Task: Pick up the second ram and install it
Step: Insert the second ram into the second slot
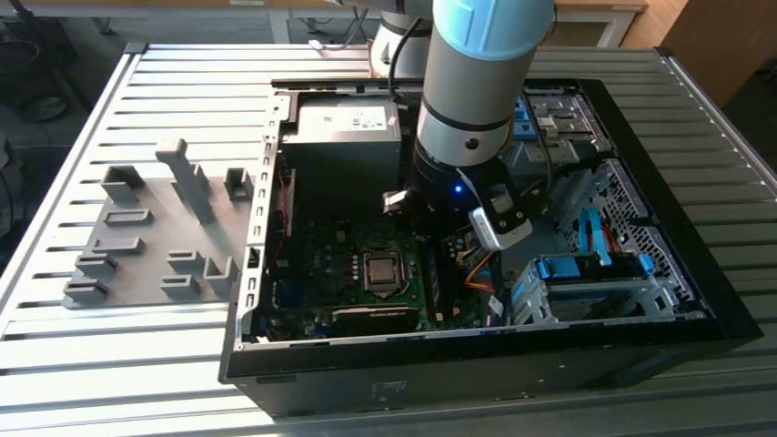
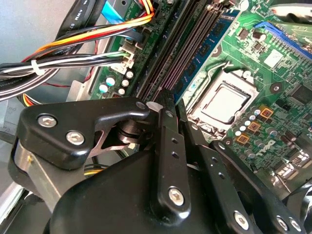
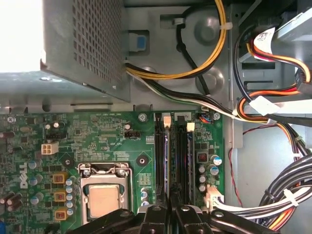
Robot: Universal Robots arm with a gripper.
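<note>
Between slots, thin blue-green second ram

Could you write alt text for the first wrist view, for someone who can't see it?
A black gripper reaches down over the memory slots of a green motherboard inside an open computer case. A filled processor socket sits beside the slots, with bundled cables nearby.

my black gripper sits low over the long black memory slots, hemmed by a perforated grey metal box and bundled orange, yellow and black cables; the open green motherboard beside them lies clear.
</note>
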